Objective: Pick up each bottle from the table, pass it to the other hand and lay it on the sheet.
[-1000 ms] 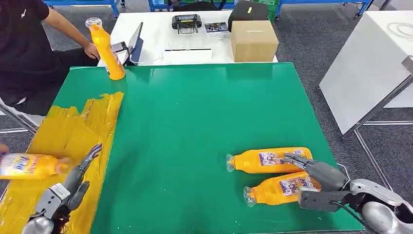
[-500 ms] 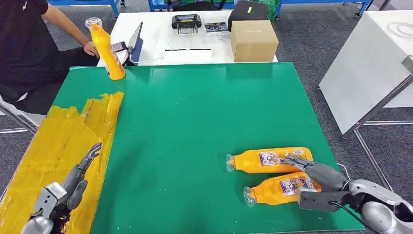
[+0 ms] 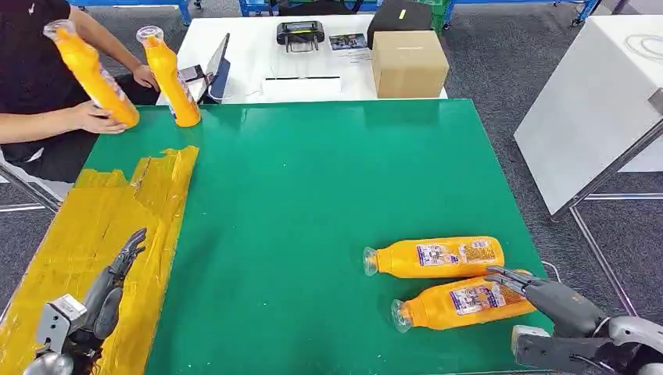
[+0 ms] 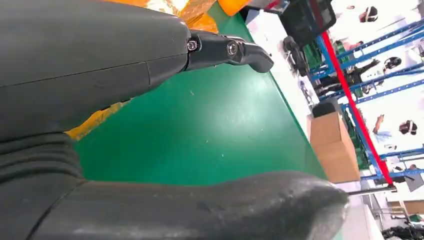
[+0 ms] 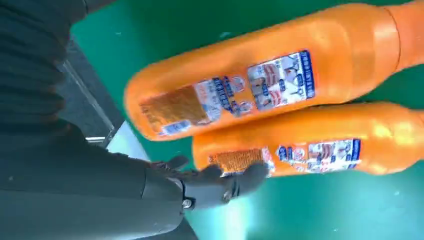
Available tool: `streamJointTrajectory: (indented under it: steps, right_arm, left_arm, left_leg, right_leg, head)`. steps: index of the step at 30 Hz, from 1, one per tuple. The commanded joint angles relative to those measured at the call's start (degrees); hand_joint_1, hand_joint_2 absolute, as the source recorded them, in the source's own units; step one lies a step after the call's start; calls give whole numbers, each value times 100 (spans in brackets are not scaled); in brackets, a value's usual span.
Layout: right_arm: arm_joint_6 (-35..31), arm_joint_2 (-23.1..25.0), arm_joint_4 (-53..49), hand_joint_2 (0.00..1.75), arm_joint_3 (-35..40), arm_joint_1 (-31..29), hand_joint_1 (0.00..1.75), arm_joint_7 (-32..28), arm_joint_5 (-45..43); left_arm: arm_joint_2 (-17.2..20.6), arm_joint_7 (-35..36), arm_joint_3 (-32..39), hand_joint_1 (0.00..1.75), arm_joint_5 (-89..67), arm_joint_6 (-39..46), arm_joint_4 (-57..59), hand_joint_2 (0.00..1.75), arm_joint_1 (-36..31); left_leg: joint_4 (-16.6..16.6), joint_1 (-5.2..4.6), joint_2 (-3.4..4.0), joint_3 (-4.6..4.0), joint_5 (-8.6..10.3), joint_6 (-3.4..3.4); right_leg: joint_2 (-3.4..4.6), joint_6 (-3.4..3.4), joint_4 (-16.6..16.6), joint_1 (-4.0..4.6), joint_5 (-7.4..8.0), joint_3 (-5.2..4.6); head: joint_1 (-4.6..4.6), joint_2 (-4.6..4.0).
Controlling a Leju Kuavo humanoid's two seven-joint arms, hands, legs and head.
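In the head view two bottles lie side by side at the green worktop's (image 3: 313,203) right front, the near bottle (image 3: 461,303) just under the right hand (image 3: 559,308), whose spread fingers grasp nothing; the left hand (image 3: 98,305) hangs released over the yellow sheet (image 3: 102,226), while a person (image 3: 47,86) holds a third bottle (image 3: 90,74) beside an upright one (image 3: 170,78). The left wrist view shows parted fingers (image 4: 230,50) above green. The right wrist view shows fingertips (image 5: 240,182) at the far bottle's base, the near bottle (image 5: 260,85) alongside.

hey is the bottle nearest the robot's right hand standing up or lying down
Lying down: the nearer orange bottle rests on its side on the green table, cap end pointing left.
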Motion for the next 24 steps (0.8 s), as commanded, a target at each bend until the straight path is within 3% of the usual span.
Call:
streamJointTrajectory:
  steps: [1, 14, 24]
  right_arm:
    - [353, -66, -431, 175, -596, 410, 0, -8, -44]
    - [980, 212, 229, 175, 0, -506, 0, 15, 256]
    - [996, 229, 331, 175, 28, -561, 0, 68, 297]
  left_arm:
    - [-321, 28, 264, 0, -68, -126, 169, 0, -143]
    - [-321, 28, 262, 0, -12, -255, 338, 0, -311]
    - [-327, 28, 260, 0, 1, -263, 359, 0, -334]
  left_leg:
    - [-4, 4, -2, 8, 3, -3]
    - [-7, 14, 4, 26, 4, -3]
    - [-6, 11, 10, 23, 4, -1]
  right_leg:
    - [-3, -4, -8, 2, 4, 10]
    - [2, -4, -22, 11, 12, 30]
    - [1, -3, -18, 8, 10, 26]
  head:
    - [-4, 0]
    - [-4, 0]
    - [-4, 0]
